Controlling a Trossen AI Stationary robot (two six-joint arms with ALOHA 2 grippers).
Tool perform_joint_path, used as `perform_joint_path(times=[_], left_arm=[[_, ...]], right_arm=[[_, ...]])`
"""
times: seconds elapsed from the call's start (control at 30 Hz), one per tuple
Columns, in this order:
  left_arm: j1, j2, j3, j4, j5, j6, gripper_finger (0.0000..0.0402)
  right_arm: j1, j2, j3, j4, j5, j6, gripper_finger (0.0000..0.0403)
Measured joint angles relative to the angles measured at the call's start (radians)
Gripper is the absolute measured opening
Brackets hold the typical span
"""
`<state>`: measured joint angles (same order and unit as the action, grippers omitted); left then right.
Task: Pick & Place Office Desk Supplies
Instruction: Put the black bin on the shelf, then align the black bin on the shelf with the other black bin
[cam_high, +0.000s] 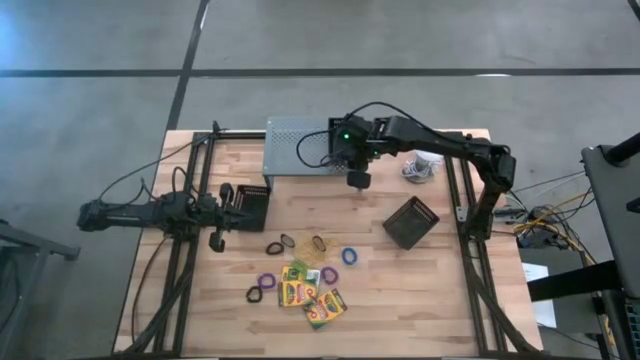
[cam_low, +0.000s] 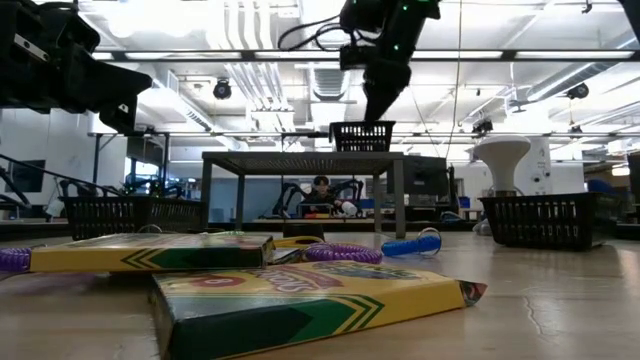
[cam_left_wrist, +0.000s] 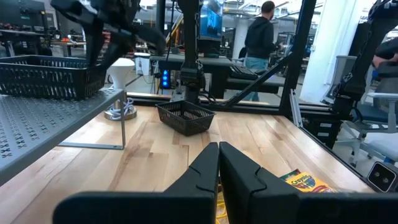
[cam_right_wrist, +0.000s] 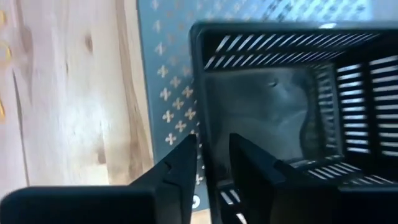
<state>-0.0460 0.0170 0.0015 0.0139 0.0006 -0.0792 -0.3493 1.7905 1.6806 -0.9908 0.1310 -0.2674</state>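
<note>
The right gripper (cam_right_wrist: 208, 163) is above the grey perforated stand (cam_high: 285, 150) at the far side of the table (cam_high: 420, 290), and its two fingers stand a little apart on both sides of one wall of a black mesh bin (cam_right_wrist: 292, 93) which rests on the stand (I cannot tell if the fingers are touching the wall or are just beside it). In the low view this bin (cam_low: 362, 137) sits on top of the stand, directly under the right arm. The left gripper (cam_left_wrist: 217, 168) waits raised at the left side of the table, with its jaws together and nothing between them. A second mesh bin (cam_high: 250, 205) stands just beside it on the wood, and the third bin (cam_high: 411, 221) stands at the right side of the table, turned at an angle. The crayon boxes (cam_high: 310, 290) lie in a loose pile at the near middle of the table, some overlapping. Around them the thin loops are scattered: a purple loop (cam_high: 266, 280) and a black loop (cam_high: 253, 295) to the left of the boxes, a blue loop (cam_high: 349, 256) to the right, and more loops between the boxes and the stand. A white round object with a cable (cam_high: 424, 164) sits at the far right.
</note>
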Motion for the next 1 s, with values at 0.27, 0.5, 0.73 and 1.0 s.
perform_joint_path(times=[0.27,0.5,0.73,1.0], left_arm=[[0.000,0.000,0.000,0.000,0.000,0.000,0.0019],[0.000,0.000,0.000,0.000,0.000,0.000,0.0019],[0.000,0.000,0.000,0.000,0.000,0.000,0.0019],[0.000,0.000,0.000,0.000,0.000,0.000,0.0019]], right_arm=[[0.021,-0.016,0.155,-0.131,0.002,0.086,0.0135],[0.143,-0.146,0.133,-0.330,0.114,0.290,0.0117],[0.338,-0.401,-0.221,-0.317,0.161,0.644,0.0088],[0.534,-0.634,-0.702,-0.093,0.086,1.041,0.0095]])
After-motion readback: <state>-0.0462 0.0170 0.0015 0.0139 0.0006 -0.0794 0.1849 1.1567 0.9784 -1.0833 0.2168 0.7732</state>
